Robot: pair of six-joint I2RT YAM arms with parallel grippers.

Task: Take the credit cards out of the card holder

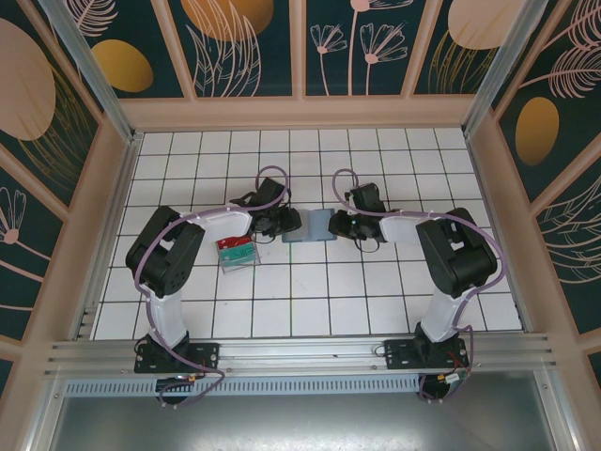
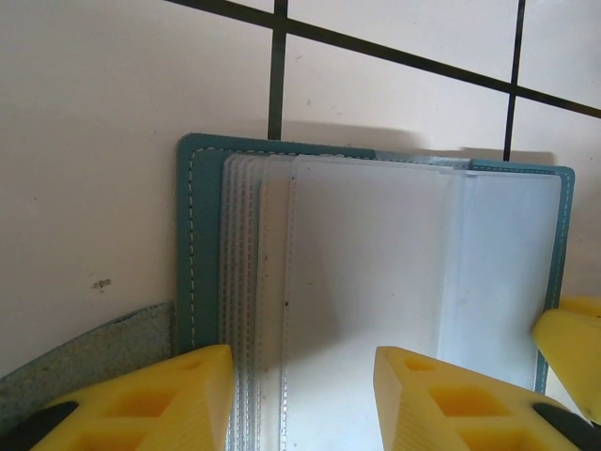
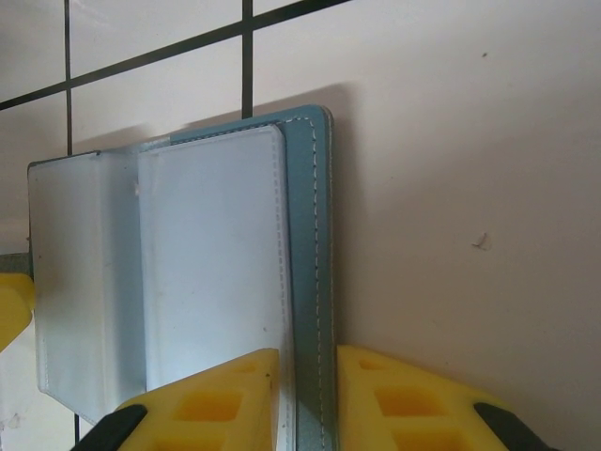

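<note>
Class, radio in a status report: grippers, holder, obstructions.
Left gripper open, straddling clear sleeves. Right gripper closing on card holder at right edge. Holder lies open. Plastic tray apart, leftward.

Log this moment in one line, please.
card holder open flat | left gripper open over clear sleeves | right gripper narrow astride right cover edge

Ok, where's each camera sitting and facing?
Top external: above, behind the bases, looking down on the table; left arm, right arm.
Left wrist: on that wrist, facing down at the open card holder; jaws straddle its sleeves.
Right wrist: on that wrist, facing down at its right edge, jaws around it.
Shared: all three show the card holder.
</note>
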